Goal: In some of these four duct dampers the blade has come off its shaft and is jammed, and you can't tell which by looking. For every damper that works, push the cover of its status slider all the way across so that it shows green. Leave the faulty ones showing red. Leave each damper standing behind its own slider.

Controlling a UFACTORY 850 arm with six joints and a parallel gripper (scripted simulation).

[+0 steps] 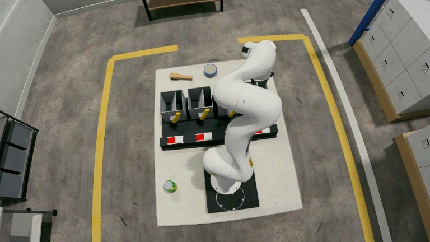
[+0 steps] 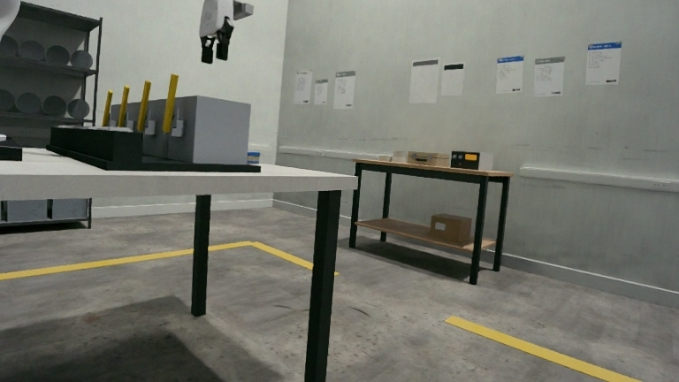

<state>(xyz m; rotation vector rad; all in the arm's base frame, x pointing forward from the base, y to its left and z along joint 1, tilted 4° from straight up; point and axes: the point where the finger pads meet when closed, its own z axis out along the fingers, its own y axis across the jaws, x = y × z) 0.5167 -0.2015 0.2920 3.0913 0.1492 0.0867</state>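
Four grey box dampers stand in a row on a black base [image 1: 190, 128] [image 2: 95, 143]. From above I see the two left ones [image 1: 172, 100] [image 1: 199, 97]; my arm covers the others. The nearest damper [image 2: 209, 130] faces the side view. Each has an upright yellow lever [image 2: 170, 96] [image 2: 144, 99] [image 1: 176, 117] [image 1: 204, 113]. The left slider [image 1: 175, 139] and the second slider [image 1: 204, 136] show red beside a white cover; a third slider [image 1: 263, 130] peeks out by my arm. My gripper [image 2: 214, 52] is open and empty, pointing down, well above the nearest damper.
On the white table [image 1: 279, 178] [image 2: 149, 178] lie a wooden block [image 1: 180, 76], a blue-rimmed round tin [image 1: 210, 69] [image 2: 254, 156] behind the dampers, and a green can [image 1: 169, 186] at the front left. My arm's base [image 1: 226, 191] stands at the front middle.
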